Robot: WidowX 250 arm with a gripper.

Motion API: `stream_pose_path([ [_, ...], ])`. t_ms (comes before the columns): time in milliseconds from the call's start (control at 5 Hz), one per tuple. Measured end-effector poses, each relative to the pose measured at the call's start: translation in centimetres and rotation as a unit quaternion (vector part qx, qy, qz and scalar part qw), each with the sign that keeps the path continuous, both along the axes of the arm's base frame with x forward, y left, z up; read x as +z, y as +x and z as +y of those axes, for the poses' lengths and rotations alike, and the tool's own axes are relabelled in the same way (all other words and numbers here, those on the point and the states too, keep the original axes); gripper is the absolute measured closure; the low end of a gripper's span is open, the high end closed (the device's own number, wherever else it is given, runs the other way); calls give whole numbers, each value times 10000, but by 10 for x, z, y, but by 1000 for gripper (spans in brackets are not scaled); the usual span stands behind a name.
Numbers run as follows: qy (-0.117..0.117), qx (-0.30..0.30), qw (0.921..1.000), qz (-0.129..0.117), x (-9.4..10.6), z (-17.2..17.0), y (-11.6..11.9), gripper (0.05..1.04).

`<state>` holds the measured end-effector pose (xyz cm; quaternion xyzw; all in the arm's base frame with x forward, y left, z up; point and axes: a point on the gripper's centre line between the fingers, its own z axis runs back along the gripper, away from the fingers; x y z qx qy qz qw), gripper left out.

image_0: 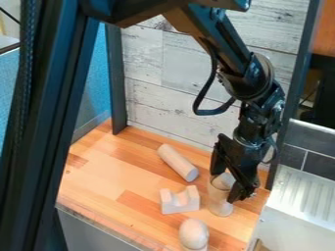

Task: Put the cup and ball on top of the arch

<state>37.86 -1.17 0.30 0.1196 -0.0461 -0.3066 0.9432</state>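
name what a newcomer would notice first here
Probably the black robot arm, hanging from the top edge with its pincer at the pale cup. Next, the notched arch just left of the cup, and the pale ball near the bottom edge.
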Motion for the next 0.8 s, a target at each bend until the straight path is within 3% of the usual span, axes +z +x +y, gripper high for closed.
stream_pose_path([
  [200,-114,117,9998,92,-1,3,6,128],
  [400,-228,170,9994,198,-1,4,9,378],
  [800,-193,164,9995,208,-1,4,13,427],
])
